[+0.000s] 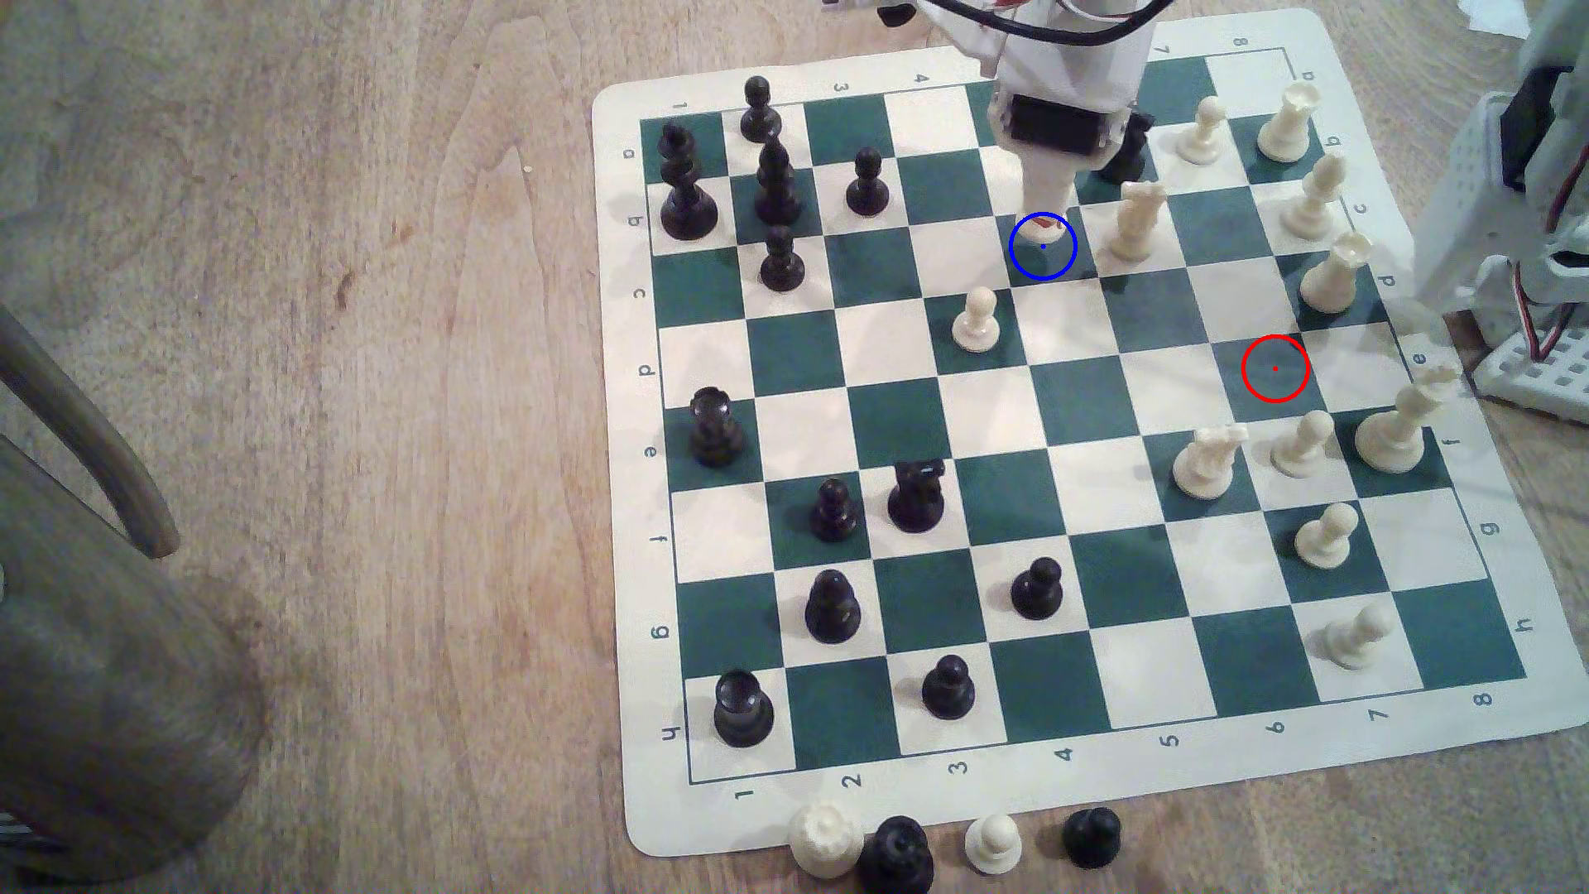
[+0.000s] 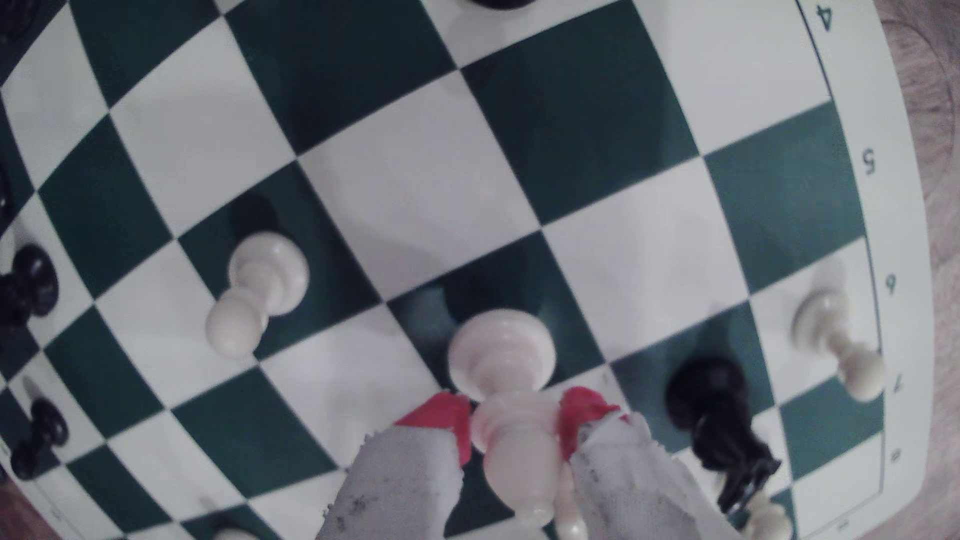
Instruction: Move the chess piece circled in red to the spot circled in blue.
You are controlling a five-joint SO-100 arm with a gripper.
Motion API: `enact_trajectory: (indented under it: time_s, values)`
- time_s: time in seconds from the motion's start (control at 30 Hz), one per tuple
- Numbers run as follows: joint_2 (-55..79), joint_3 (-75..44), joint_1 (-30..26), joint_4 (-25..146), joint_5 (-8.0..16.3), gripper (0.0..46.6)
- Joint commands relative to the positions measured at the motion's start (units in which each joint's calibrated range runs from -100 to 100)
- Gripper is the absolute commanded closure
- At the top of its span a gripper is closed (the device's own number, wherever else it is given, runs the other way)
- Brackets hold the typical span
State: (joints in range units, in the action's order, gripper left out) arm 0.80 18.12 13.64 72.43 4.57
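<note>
The cream-white slim bishop-like chess piece stands between the two red-tipped fingers, its round base on a dark green square. In the wrist view the red pads sit at either side of its neck, just above the base collar; whether they press it or have a hair of gap I cannot tell, so whether the grip is clamped or slack is left open. In the exterior view the gripper comes straight down onto the spot, the dark green square marked by the thin blue ring with a centre dot, and the piece's foot shows just inside the ring's upper edge. The red-ringed green square near the exterior view's right is bare.

Judgement: the piece looks at or near placement, the step in hand being set-down and release.

Risks from here:
- Base appears toward the ring's far edge rather than on the dot; letting go now may leave it off-centre, toward the square's border.
- If the fingers part unevenly, one pad could drag the neck and tip the tall, narrow piece.
- If the base is not fully down, a release would drop it and it may wobble or topple.
- Neighbours are near: a black chess piece just beside one finger, and a tall cream piece one square toward the exterior view's right. A wide opening or slanted retreat could clip either.
- A cream ball-headed pawn stands diagonally near on the green-and-white roll-up chess mat, lying on the wooden tabletop.
</note>
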Motion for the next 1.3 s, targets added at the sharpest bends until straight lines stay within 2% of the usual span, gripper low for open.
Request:
enact_trajectory:
  time_s: [0.0,0.7,0.83,0.97,1.27]
  values:
    - [0.5,-2.1,0.6,-0.4,-0.1,46.4]
    - [2.3,1.8,0.6,-3.4,-0.6,46.0]
    - [2.1,4.0,0.7,-3.8,-1.2,37.5]
    - [-0.6,8.1,0.7,-5.4,-2.1,33.4]
    - [-7.6,9.2,0.6,-6.4,-1.3,31.6]
